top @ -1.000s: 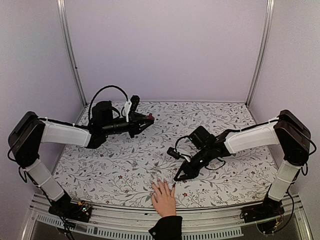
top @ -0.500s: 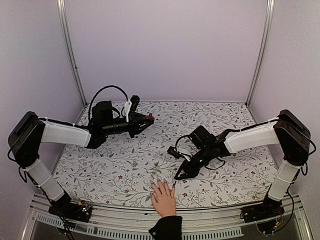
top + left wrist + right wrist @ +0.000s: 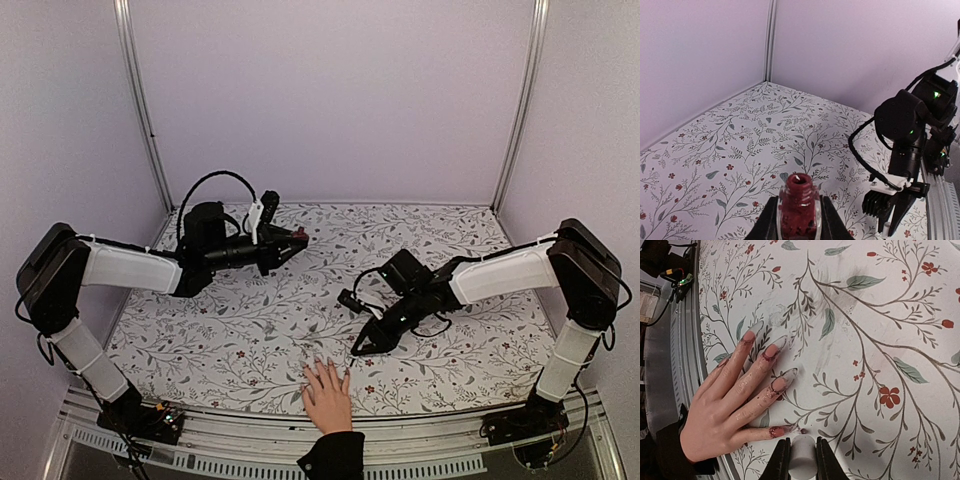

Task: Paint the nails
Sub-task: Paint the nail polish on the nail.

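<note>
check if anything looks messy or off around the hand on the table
Yes: dark-red polish is smeared past the pale fingernails onto the skin of the light-skinned human hand, running down several fingers instead of staying on the nails. Faint dark smudges also mark the floral tablecloth beyond the fingertips.

We see nails (image 3: 776, 342) long, pale, pointy, with dark-red smears round cuticles; fingers spread, hand (image 3: 720, 425) flat, palm-down, near front edge.

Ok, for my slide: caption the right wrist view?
Right gripper shut on white cap beside hand with smeared nails.
</note>
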Robot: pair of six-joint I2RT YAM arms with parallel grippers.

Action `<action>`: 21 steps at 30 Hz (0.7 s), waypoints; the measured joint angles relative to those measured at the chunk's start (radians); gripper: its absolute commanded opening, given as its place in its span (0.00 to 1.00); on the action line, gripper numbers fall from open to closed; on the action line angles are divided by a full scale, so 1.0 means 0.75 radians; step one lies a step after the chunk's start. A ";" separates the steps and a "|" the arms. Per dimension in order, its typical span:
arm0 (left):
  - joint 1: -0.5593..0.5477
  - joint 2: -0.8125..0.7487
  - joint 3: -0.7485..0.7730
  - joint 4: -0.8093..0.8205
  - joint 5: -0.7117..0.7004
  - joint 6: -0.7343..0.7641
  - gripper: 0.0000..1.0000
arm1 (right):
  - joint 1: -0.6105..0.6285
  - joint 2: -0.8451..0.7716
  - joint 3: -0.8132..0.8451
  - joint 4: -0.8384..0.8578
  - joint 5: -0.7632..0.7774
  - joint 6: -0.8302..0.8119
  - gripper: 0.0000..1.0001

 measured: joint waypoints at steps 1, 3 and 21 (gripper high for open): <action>0.000 0.000 0.000 0.000 0.000 0.000 0.00 | -0.002 0.000 0.000 0.001 0.001 0.000 0.00; 0.000 0.000 0.001 -0.001 0.000 0.000 0.00 | -0.006 0.000 0.000 0.001 0.000 0.001 0.00; 0.000 0.000 0.000 -0.002 0.000 0.000 0.00 | 0.002 -0.035 -0.006 0.048 -0.144 -0.007 0.00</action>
